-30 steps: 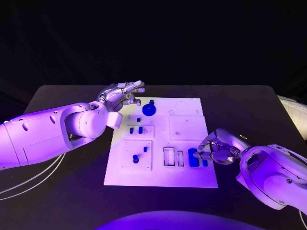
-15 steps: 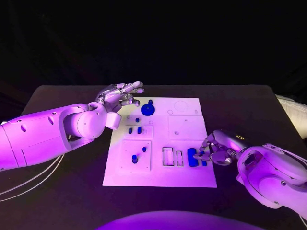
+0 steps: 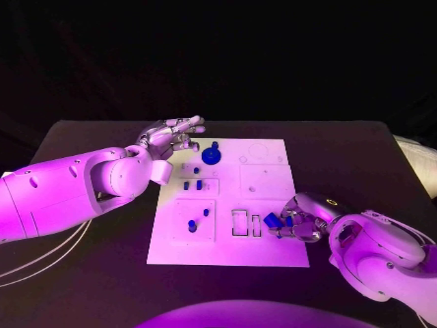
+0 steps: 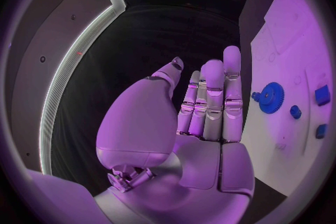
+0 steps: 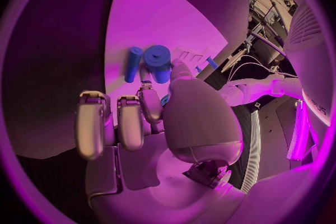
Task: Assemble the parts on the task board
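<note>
Board (image 3: 268, 251) sits mid-table; I count one gear (image 3: 212, 156) at its 12 o'clock end, three pegs (image 3: 192, 185) just below the gear, two more pegs (image 3: 199, 219) on the plate at 8 o'clock, and two blue blocks by the slots at 4 o'clock. Right hand (image 3: 299, 220) at the board's 4 o'clock edge pinches one block (image 3: 274, 220) tilted between its fingertips, the second block (image 5: 133, 63) lying just beside it. Left hand (image 3: 171, 135) hovers off the board's 11 o'clock corner, fingers straight and close together, holding nothing.
</note>
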You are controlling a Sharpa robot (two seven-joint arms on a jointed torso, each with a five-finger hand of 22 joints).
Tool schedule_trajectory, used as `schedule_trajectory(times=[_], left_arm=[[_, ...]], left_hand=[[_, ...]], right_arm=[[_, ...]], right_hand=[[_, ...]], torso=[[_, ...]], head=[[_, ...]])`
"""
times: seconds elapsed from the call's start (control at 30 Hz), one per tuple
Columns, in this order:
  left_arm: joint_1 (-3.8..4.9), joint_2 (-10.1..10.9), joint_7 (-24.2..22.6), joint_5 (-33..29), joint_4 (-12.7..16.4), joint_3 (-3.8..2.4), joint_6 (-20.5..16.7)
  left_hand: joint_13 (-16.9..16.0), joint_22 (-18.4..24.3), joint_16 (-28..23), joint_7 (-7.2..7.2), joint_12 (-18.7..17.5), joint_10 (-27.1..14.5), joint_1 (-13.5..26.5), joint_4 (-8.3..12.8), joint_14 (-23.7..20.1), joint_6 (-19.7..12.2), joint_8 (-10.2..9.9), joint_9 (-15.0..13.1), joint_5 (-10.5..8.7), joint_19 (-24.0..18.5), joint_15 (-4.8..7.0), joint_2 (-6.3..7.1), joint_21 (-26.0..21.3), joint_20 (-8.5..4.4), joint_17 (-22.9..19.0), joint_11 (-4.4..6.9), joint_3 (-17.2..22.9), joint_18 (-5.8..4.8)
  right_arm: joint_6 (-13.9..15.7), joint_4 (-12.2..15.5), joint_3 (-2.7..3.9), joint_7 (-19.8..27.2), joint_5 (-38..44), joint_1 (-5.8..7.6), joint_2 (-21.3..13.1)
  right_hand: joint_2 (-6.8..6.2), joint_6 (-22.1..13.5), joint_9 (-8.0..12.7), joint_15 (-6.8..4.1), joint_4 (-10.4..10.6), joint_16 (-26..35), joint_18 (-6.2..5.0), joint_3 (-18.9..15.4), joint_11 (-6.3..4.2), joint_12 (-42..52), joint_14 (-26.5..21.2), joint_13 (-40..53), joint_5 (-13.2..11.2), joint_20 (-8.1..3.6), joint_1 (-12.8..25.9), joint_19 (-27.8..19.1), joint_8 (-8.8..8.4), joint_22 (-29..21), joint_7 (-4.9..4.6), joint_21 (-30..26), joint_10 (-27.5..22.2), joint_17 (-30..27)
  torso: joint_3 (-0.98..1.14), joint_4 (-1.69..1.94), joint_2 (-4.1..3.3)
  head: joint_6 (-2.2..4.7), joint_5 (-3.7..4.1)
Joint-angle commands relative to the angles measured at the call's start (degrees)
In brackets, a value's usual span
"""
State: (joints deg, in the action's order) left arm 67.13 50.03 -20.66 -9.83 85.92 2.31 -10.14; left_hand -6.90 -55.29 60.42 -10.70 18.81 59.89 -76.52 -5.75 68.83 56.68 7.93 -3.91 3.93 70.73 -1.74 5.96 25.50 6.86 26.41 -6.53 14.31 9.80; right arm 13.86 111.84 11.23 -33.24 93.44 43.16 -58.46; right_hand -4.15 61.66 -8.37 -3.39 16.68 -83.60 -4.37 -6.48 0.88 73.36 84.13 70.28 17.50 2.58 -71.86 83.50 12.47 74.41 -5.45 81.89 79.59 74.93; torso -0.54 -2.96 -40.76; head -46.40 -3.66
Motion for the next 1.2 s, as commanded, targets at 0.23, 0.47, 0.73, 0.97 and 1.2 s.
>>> schedule_trajectory(times=[0.23,0.47,0.73,0.97,1.2], left_arm=[[-0.03,-0.1,-0.1,0.2,0.1,-0.04,1.3],[-0.03,0.0,0.0,0.2,0.1,-0.04,1.3],[-0.03,0.1,0.0,0.2,0.2,-0.04,1.4],[-0.03,0.1,0.1,0.2,0.3,-0.04,1.5],[-0.03,0.1,0.1,0.2,0.4,-0.04,1.6]], left_hand=[[-0.1,0.1,0.3,0.03,0.1,-0.4,0.0,-0.1,-0.3,-0.2,0.3,0.0,0.32,0.1,0.07,-0.18,-0.2,0.47,0.0,0.07,-0.3,0.56],[-0.1,0.1,0.3,0.03,0.1,-0.4,0.0,-0.1,-0.3,-0.2,0.3,0.0,0.32,0.1,0.07,-0.18,-0.2,0.47,0.0,0.07,-0.3,0.56],[-0.1,0.1,0.3,0.03,0.1,-0.4,0.0,-0.1,-0.3,-0.2,0.3,0.0,0.32,0.1,0.07,-0.18,-0.2,0.47,0.0,0.07,-0.3,0.56],[-0.1,0.1,0.3,0.03,0.1,-0.4,0.0,-0.1,-0.3,-0.2,0.3,0.0,0.32,0.1,0.07,-0.18,-0.2,0.47,0.0,0.07,-0.3,0.56],[-0.1,0.1,0.3,0.03,0.1,-0.4,0.0,-0.1,-0.3,-0.2,0.3,0.0,0.32,0.1,0.07,-0.18,-0.2,0.47,0.0,0.07,-0.3,0.56]], right_arm=[[-1.9,-1.6,-0.10,-0.5,0.9,-0.36,1.4],[1.7,-1.7,-0.12,-0.5,-0.1,-0.49,1.8],[9.2,1.1,0.35,-0.4,-5.0,-0.46,1.2],[9.2,2.0,0.75,-0.5,-9.1,-0.40,2.1],[5.5,0.7,0.76,-0.9,-10.6,-0.40,4.8]], right_hand=[[1.37,-0.2,-0.6,-0.20,-0.3,-0.2,1.16,-0.5,-0.42,0.3,3.4,0.5,1.0,-0.13,-0.8,0.4,0.81,0.2,0.43,0.4,-0.1,0.8],[3.28,0.5,-1.7,-0.42,-0.3,-0.4,1.23,-0.3,-0.71,0.8,3.5,1.5,3.3,-0.30,-2.3,0.6,1.82,0.6,0.77,0.6,0.4,1.1],[4.71,0.9,-3.2,-0.81,-0.1,-0.6,1.31,-0.6,-1.16,0.7,3.5,2.0,8.2,-0.67,-2.6,0.7,2.46,1.0,1.24,0.8,0.7,1.5],[5.00,0.9,-3.6,-0.85,0.0,-0.6,1.33,-1.1,-1.19,0.6,3.6,2.1,9.4,-0.72,-1.8,0.8,2.50,1.2,1.28,0.9,0.7,1.7],[4.78,1.2,-4.4,-0.92,0.0,-0.5,1.33,-2.7,-1.30,0.3,3.5,2.1,8.4,-0.76,0.5,0.8,2.75,1.2,1.44,0.9,0.8,1.6]], torso=[[-0.05,0.01,0.04],[-0.08,-0.04,0.06],[-0.07,-0.02,0.03],[-0.13,0.11,0.00],[-0.15,0.13,0.03]], head=[[-0.39,-0.23],[-0.37,-0.35],[-0.22,-0.24],[-0.26,-0.27],[-0.31,-0.46]])
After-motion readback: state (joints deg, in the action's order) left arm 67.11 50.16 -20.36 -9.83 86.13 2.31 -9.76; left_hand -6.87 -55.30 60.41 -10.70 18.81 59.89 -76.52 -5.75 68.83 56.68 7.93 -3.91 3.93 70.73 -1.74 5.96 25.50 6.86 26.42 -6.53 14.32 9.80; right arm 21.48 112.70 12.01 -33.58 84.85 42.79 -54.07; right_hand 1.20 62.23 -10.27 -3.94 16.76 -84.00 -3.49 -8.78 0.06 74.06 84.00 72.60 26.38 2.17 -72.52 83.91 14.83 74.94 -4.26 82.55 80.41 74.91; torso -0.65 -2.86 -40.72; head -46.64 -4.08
